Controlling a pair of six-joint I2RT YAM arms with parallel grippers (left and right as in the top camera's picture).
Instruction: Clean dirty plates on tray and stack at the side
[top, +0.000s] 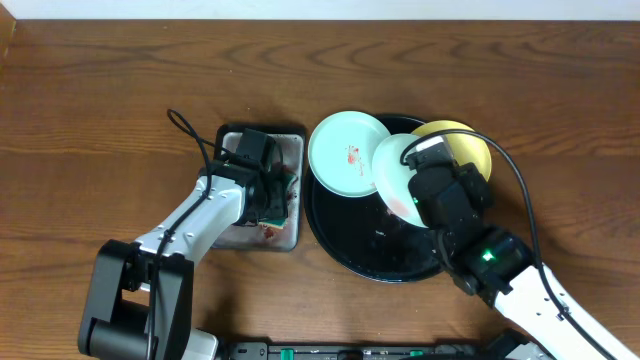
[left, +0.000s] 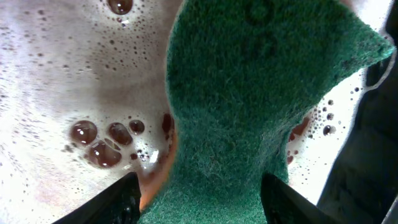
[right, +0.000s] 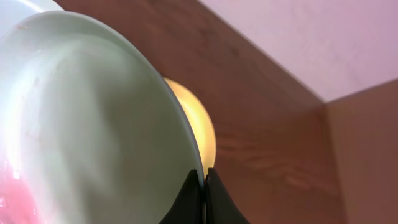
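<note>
The large black round tray (top: 345, 235) sits mid-table. A pale blue plate (top: 345, 152) with a small red smear leans on its far left rim. My right gripper (top: 412, 200) is shut on the rim of a second pale blue plate (top: 395, 165), held tilted over the tray, red sauce on its lower part (right: 81, 124). The yellow plate (top: 462, 145) lies behind it (right: 199, 124). My left gripper (top: 272, 195) is down in the grey metal tray (top: 292, 140), its fingers around a green scouring sponge (left: 261, 112) in foamy water.
The grey rectangular tray holds soapy water with reddish bubbles (left: 99, 140). Bare wooden table (top: 100, 100) surrounds both trays. A black cable (top: 190, 135) runs along the left arm.
</note>
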